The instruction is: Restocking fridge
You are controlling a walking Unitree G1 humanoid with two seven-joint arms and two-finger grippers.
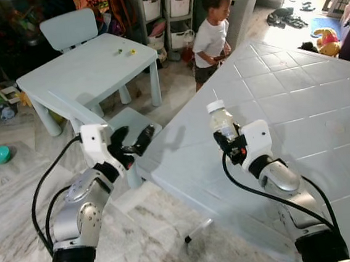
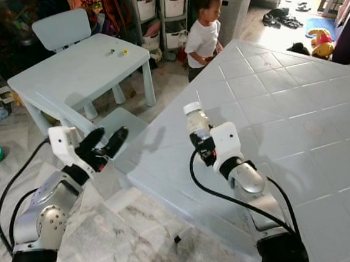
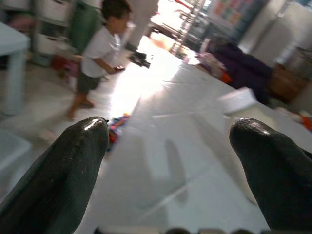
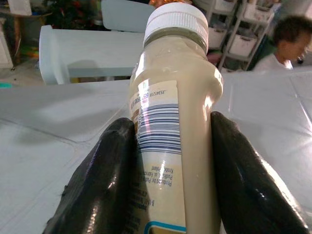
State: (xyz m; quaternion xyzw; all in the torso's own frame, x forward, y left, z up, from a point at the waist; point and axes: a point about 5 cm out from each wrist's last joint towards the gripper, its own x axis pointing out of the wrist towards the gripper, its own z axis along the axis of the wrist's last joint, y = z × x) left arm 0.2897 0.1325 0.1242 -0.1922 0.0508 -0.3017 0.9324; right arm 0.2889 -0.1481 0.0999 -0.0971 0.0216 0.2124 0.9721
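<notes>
Marble-look floor point(image 1: 8, 203), pale tiled worktop point(image 1: 297, 107), small light-blue kids' table point(image 1: 88, 68) and chair point(image 1: 69, 28), storage shelving point(image 1: 166, 8) behind, sunlight on far floor.

Your two eye views look down and forward from the head over the large pale table point(image 1: 295, 94), the right eye's framing slightly shifted. Both share the small table point(image 2: 76, 69) at eleven o'clock and the child point(image 1: 210, 34) at twelve. Your left wrist view looks along its fingers point(image 3: 63, 170) across the tabletop toward that child. Your right wrist view sits very close behind the bottle point(image 4: 170, 122), facing the small table.
</notes>
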